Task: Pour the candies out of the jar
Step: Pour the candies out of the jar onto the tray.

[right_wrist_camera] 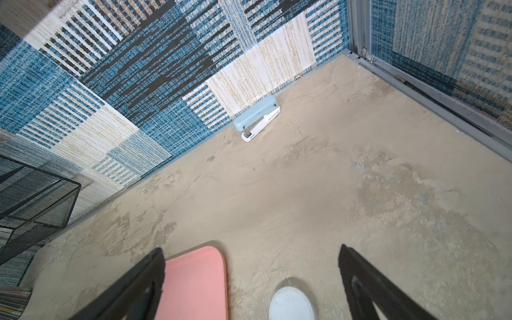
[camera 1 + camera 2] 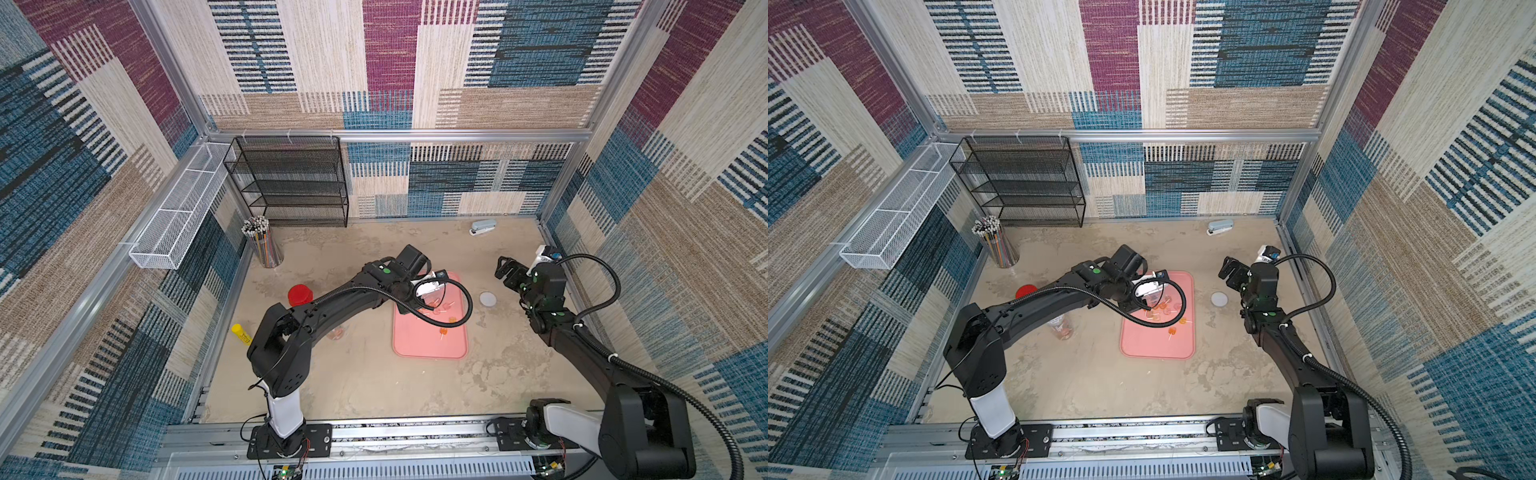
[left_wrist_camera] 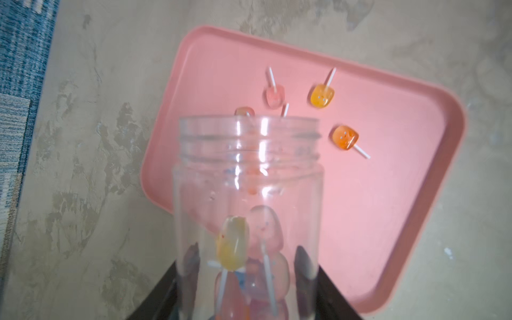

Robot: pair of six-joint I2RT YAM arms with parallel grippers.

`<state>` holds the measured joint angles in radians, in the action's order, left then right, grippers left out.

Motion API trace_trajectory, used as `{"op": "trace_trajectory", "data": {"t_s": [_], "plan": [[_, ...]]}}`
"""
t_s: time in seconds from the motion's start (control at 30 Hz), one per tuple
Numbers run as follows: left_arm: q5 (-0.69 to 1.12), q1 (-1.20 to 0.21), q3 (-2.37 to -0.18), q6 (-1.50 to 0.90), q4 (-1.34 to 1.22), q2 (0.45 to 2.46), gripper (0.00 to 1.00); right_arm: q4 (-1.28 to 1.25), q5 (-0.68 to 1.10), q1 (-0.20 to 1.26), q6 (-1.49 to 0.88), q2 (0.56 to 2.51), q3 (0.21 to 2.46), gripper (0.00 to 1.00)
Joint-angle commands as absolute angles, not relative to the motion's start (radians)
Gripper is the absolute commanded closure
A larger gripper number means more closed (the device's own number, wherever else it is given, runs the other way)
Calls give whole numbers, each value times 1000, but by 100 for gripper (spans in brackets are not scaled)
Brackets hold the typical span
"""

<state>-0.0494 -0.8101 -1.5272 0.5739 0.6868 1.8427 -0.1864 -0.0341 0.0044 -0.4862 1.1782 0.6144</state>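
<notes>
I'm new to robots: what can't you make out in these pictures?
Candies deep in the jar: blurred and cut off by the left wrist view's edge, so uncountable.
Left gripper: mostly hidden under the left arm in both top views.
Second clear jar beside that arm: contents too small in a top view.

Jar point(image 3: 248, 177) base beyond lower edge

At least four candies point(image 3: 321, 95) dot one pink tray point(image 3: 401, 194), at least three more inside the jar point(image 3: 249, 155); one stapler point(image 1: 256, 119), one white lid point(image 1: 291, 304).
</notes>
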Motion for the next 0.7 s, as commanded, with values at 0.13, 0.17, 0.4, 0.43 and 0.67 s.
{"op": "trace_trajectory", "data": {"t_s": [0.13,0.17,0.4,0.43,0.67], "plan": [[-414,-921,-1712,705,1095,1985,100,-201,-29,5,-485,1193,623,0],[-458,-934,-1738,709,1136,2013,100,-202,-28,5,-484,1194,625,0],[-697,-963,-1803,747,1256,2096,100,-197,-33,5,-482,1193,627,0],[-710,-964,-1805,753,1257,2100,100,-196,-33,5,-481,1193,627,0],[-714,-978,-1819,776,1255,2102,100,-198,-33,5,-482,1195,628,0]]}}
